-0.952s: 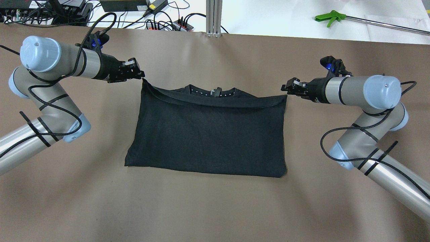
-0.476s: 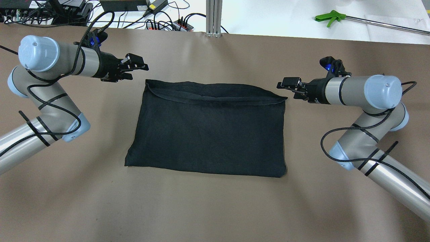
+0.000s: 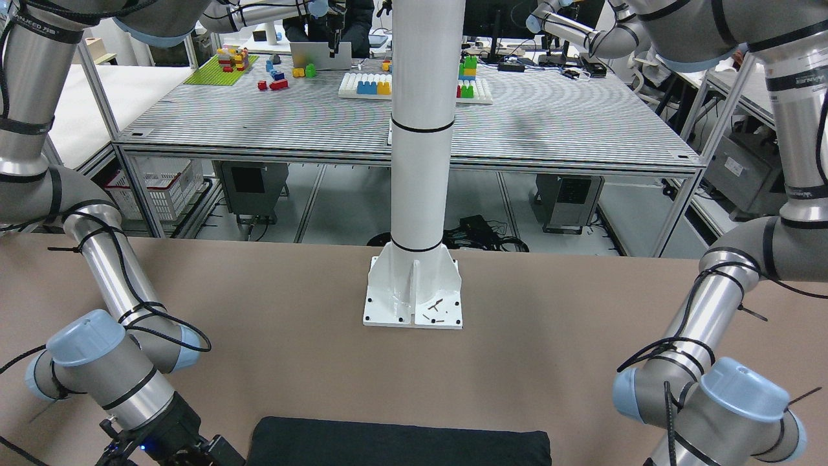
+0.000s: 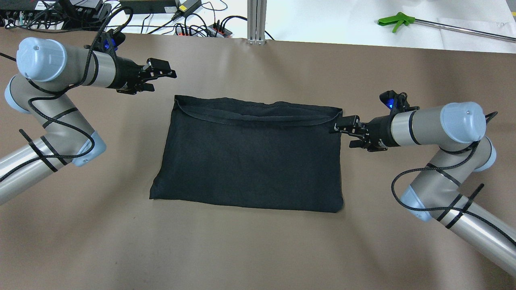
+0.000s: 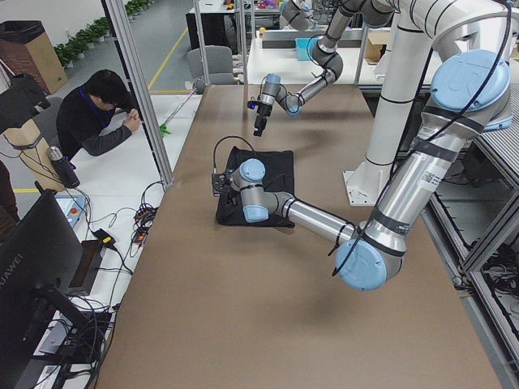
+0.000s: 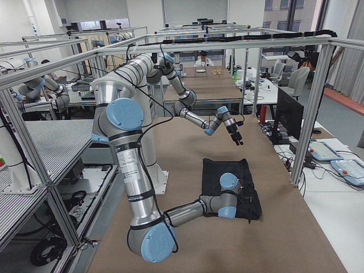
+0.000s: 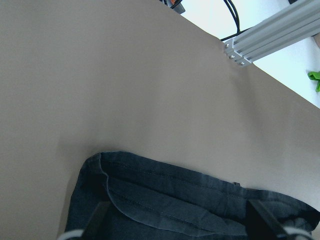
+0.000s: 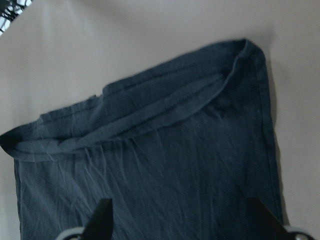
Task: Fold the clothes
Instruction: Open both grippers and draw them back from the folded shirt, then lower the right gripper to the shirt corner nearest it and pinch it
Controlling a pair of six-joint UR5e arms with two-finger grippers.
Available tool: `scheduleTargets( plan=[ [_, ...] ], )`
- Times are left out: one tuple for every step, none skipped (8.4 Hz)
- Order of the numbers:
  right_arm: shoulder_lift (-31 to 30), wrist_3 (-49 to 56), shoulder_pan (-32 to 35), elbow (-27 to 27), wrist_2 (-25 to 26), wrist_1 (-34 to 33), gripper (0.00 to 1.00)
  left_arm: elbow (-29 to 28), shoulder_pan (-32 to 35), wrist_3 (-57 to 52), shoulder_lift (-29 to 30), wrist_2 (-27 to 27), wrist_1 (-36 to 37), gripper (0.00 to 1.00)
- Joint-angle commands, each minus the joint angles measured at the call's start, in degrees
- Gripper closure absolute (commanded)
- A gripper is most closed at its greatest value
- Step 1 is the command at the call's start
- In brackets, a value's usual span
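The black garment (image 4: 250, 161) is lying flat. The left gripper (image 4: 165, 74) is hovering off its 10 o'clock corner, the right gripper (image 4: 340, 127) at 2 o'clock, both gaping, empty.

Black garment (image 4: 250, 157) folded flat, mid-table.

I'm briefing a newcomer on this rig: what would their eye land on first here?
The black garment, folded into a flat rectangle in the middle of the brown table, hemmed flap along its far edge. Then the arms flanking it: the left gripper hovers off its far left corner, the right gripper is at its right edge near the far corner, both with jaws open.
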State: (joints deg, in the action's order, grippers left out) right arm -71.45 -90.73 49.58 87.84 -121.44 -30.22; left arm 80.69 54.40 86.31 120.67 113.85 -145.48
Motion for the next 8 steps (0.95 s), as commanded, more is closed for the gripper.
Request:
scheduleTargets(
  plan=[
    [-5.5,-1.0,-5.1,3.7,-2.8,-1.2,0.06,0.3,1.0,0.0,0.1,-0.1,0.1,0.06],
    [-6.7,-3.0,-6.3,3.9,-2.8,-1.2,0.06,0.8,1.3,0.0,0.2,-0.5,0.2,0.06],
    [-7.8,-4.6,-7.6,4.1,-2.3,-1.2,0.06,1.0,1.4,0.0,0.3,-0.7,0.3,0.06],
    [-8.2,-5.1,-8.9,4.3,-2.1,-1.2,0.06,1.0,1.4,0.0,0.4,-0.8,0.3,0.06],
    [-8.1,-5.2,-10.9,3.9,-1.2,-1.2,0.06,1.0,1.5,0.0,0.4,-0.9,0.3,0.06],
    [-8.1,-5.1,-12.7,3.8,1.9,-1.2,0.06,1.0,1.5,0.0,0.3,-1.0,0.3,0.06],
    [-8.1,-5.1,-13.6,3.7,2.9,-1.2,0.07,1.0,1.5,0.0,0.2,-1.0,0.3,0.06],
    [-8.2,-5.1,-13.5,3.7,2.8,-1.2,0.10,1.0,1.5,-0.1,0.0,-1.0,0.3,0.06]
  ],
)
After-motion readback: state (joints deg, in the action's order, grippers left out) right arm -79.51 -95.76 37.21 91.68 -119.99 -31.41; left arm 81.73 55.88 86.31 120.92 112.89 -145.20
